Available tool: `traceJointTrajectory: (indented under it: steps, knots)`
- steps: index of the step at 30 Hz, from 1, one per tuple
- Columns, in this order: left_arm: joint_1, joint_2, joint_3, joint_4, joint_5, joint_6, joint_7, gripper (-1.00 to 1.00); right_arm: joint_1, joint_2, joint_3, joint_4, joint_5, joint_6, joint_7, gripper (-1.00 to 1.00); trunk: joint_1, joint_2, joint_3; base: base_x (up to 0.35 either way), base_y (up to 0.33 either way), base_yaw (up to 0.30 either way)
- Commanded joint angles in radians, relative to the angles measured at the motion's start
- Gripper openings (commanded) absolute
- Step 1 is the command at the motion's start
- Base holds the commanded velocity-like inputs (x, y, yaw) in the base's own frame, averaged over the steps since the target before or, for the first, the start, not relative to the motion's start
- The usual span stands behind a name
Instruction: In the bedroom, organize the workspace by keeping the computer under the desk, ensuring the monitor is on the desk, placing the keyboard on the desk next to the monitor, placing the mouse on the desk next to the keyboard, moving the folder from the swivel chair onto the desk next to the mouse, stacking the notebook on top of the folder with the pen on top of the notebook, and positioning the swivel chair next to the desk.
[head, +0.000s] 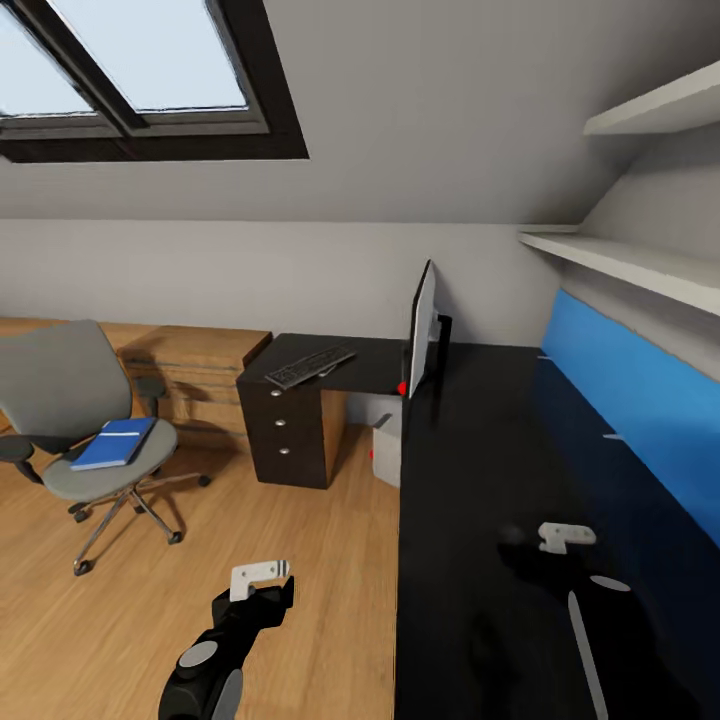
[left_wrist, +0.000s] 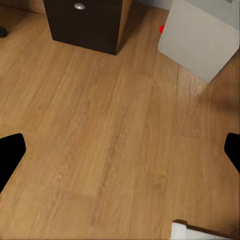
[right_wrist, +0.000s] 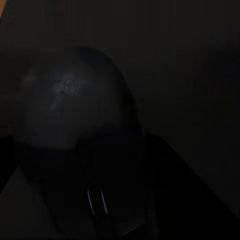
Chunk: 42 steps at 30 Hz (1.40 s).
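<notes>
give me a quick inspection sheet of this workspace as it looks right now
surface: black desk, long arm bare in the middle
job's things: keyboard and monitor on the desk's far end; blue folder on the chair seat; computer on the floor under the desk; a dark rounded thing, maybe the mouse, close before the right wrist camera
clutter: nothing seen
grippers: left gripper open over the floor; right gripper over the desk, state unclear
cables: nothing seen
surroundings: wood floor, skylight, wall shelves, wooden dresser

head high over desk (head: 470, 480), wrists close
</notes>
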Motion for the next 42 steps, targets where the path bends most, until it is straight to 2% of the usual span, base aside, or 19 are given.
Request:
traceJointTrajectory:
  steps: [1, 42]
  knots:
    - [-0.001, 0.0, -0.001, -0.001, 0.01, 0.003, 0.009, 1.0, -0.001, 0.001, -0.002, -0.002, 0.007, 0.005, 0.007, -1.0, 0.0, -0.001, -0.001, 0.143, 0.325, 0.001]
    - [-0.001, 0.0, -0.002, 0.001, 0.01, 0.003, 0.009, 1.0, -0.001, 0.001, -0.002, 0.0, 0.007, 0.003, 0.008, -1.0, 0.0, -0.001, 0.003, 0.155, 0.314, 0.022]
